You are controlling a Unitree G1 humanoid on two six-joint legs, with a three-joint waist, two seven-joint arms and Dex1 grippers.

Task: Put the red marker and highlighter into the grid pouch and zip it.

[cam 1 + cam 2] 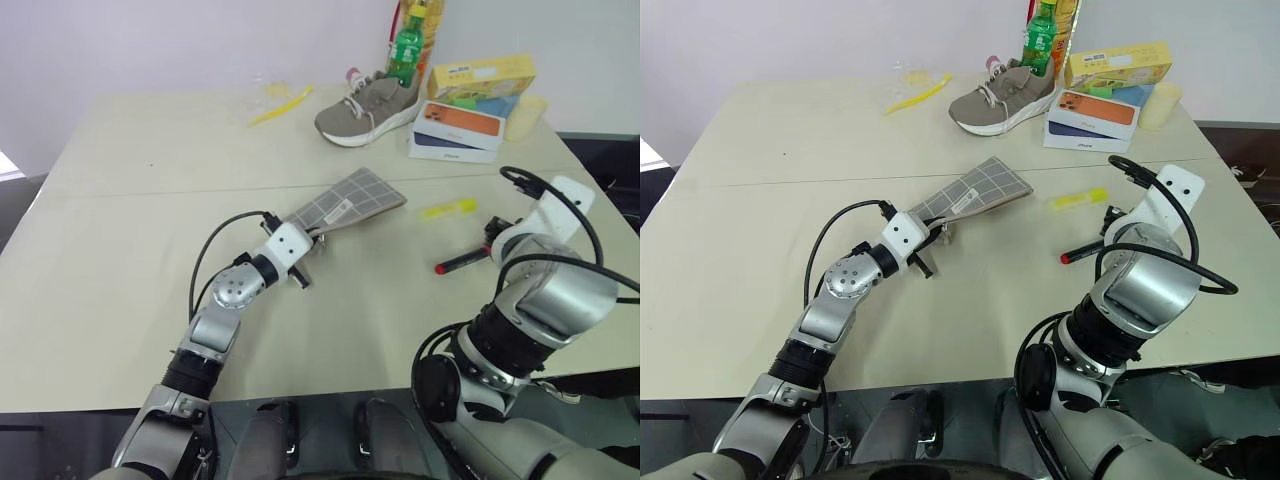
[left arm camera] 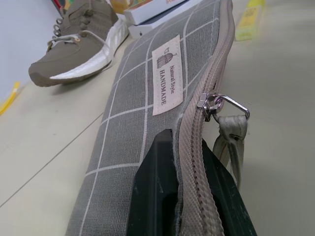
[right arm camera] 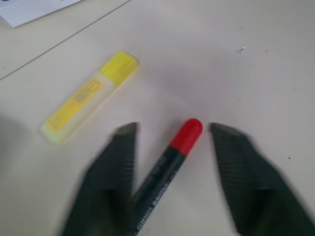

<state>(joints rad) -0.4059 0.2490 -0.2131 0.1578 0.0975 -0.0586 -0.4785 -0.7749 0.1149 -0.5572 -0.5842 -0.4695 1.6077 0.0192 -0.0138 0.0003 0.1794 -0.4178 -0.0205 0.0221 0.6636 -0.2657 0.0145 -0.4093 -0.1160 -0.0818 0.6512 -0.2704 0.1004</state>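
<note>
Right gripper (image 3: 170, 130) jaws spread, straddling the slim dark-barrelled red marker (image 3: 170, 160), long axis running between the fingers, cap outward, at lower centre of its wrist view; left gripper (image 1: 300, 262) clenched on the grey grid fabric pouch (image 1: 345, 203), mid-frame.

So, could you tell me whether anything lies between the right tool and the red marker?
Nothing visible does. The right tool is open, with the red marker lying between its fingers on bare table; the highlighter lies off to one side.
</note>
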